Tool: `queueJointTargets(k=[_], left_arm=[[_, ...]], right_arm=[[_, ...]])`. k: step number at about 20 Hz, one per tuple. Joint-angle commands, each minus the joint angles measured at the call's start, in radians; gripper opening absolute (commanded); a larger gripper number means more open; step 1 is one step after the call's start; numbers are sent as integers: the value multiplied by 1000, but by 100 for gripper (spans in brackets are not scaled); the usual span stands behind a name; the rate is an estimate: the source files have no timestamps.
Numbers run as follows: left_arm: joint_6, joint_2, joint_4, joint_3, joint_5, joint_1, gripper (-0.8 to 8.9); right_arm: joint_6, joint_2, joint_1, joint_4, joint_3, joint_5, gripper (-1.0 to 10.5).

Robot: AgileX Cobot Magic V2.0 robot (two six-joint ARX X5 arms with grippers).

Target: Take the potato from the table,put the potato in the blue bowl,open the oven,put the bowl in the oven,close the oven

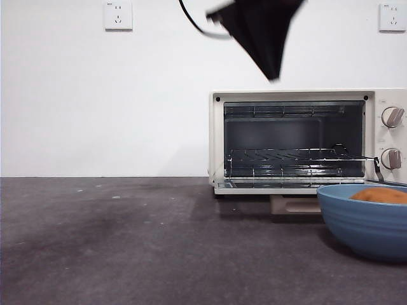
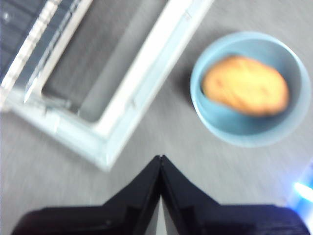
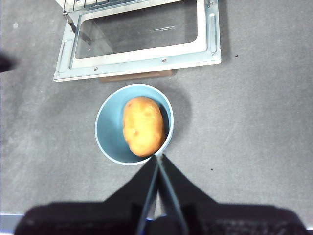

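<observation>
Lumpy orange-brown potato point(image 3: 143, 126), smooth matte skin with a few dents, lies inside the wide round matte blue bowl point(image 3: 108, 133). Bowl sits on the dark grey speckled counter point(image 1: 127, 248), near right, just in front of the oven's lowered door point(image 3: 142, 58).

Front view shows only the potato's top above the bowl rim, plus faint horizontal ridges on the bowl's outside; the wrist views look down and show the whole potato and the bowl's smooth inside.

Right claw point(image 3: 159, 159) hovers over the bowl's near rim, jaws pressed together, gripping nothing. Left claw point(image 2: 160, 160) is above bare counter between door and bowl, jaws likewise together and empty; that view is motion-blurred.

Farther back: cream-white toaster oven point(image 1: 299, 95), glass door folded flat, wire rack point(image 1: 292, 155) inside, two knobs point(image 1: 392, 117) on the right. Only the front view shows the whole cavity. White wall behind with two sockets point(image 1: 118, 15).
</observation>
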Motion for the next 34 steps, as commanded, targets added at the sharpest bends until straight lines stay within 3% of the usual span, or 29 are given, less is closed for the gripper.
queueJointTargets(k=[1,8,11,14,16,20,23,28,31,34], left_arm=[[5,-80,-72,-4,-2,-27,-6],[-32,-386,-73,-5,19,-101,-6],[-50,-538,-73,-61,89,-143,-6],[-92,-703,-73,-229,76,-155,-6],[-150,-819,-73,-378,8,-155,-6],[-272,-1035,-73,-665,-170,-155,-6],[-355,-1157,-73,-822,-187,-155,-6],[-429,-1294,-73,-953,-286,-155,-6],[-445,-1341,-73,-988,-306,-155,-6],[-445,-1353,-73,-990,-305,-155,-6]], right_arm=[[-6,2,2,-7,-5,0,1],[-7,82,2,-65,-5,-8,1],[-8,156,2,-77,-5,-39,10],[-8,251,2,-79,-5,-39,198],[-8,296,2,-65,-6,-39,262],[2,372,2,18,-6,-38,259],[20,446,5,56,-6,-38,257],[56,581,97,153,-6,-27,257],[89,676,170,191,-6,87,257],[99,757,194,227,-6,109,257]])
